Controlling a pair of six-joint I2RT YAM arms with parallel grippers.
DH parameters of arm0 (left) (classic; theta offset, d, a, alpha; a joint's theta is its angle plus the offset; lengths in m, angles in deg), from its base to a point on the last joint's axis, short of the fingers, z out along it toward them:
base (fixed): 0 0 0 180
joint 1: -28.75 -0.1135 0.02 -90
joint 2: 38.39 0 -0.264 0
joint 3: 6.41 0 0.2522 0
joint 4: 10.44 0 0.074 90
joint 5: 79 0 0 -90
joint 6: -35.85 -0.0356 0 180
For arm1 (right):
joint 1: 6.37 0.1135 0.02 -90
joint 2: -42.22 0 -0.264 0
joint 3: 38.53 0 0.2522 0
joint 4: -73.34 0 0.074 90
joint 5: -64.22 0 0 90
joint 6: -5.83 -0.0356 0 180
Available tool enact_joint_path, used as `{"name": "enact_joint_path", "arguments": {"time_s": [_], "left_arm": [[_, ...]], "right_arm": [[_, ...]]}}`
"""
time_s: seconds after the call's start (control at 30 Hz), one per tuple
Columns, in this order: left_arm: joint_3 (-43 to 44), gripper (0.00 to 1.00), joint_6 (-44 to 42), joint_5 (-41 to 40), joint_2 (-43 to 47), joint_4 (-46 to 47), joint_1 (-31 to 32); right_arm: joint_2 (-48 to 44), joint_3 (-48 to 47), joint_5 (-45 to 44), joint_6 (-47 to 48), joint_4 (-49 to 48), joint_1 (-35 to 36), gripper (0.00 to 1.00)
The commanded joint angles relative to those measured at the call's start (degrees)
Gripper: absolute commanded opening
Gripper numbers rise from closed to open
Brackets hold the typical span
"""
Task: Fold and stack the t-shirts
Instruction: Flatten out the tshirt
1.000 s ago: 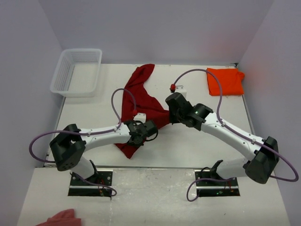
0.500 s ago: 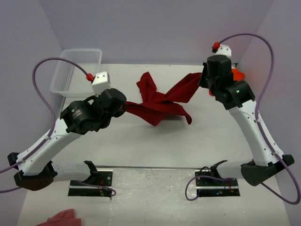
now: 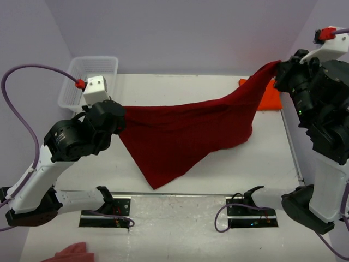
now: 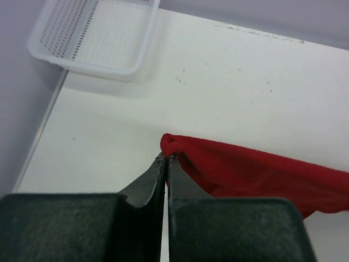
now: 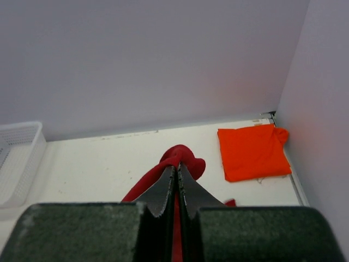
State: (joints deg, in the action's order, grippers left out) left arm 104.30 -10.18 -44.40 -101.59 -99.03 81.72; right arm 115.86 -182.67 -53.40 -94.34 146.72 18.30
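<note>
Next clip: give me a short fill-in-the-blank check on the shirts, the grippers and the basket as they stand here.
1. The left gripper and the right gripper are both ____ on the red t-shirt, which is stretched in the air between them.
2. The orange t-shirt lies ____ at the far right corner of the table.
3. The white basket sits at the table's far ____ corner.

Missing words: shut; folded; left.

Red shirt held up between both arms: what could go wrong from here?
The left gripper and right gripper each pinch only a small bunch of the red shirt; either could slip. Its raised right end hangs near the folded orange shirt and might disturb it when lowered.
</note>
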Motion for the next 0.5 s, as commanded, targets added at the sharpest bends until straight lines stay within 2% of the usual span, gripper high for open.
{"name": "enact_joint_path", "arguments": {"time_s": [0.0, 0.17, 0.27, 0.47], "left_arm": [[4.29, 0.00, -5.02, -7.17, -2.10, -0.67, -1.29], [11.59, 0.00, -8.71, -11.57, -3.42, 0.20, -1.29], [12.04, 0.00, -19.22, -11.67, -1.06, 10.79, -1.29], [14.14, 0.00, -33.22, -7.72, 2.99, 23.48, -1.29]], "right_arm": [[-0.78, -1.71, -0.51, 2.35, 2.61, -0.32, 0.00], [-5.34, -2.24, 5.10, 3.93, -0.11, -0.23, 0.00], [-7.72, -4.87, 7.39, 5.25, -1.61, -0.23, 0.00], [-11.50, -8.66, 17.05, 8.85, -4.67, -0.23, 0.00]]}}
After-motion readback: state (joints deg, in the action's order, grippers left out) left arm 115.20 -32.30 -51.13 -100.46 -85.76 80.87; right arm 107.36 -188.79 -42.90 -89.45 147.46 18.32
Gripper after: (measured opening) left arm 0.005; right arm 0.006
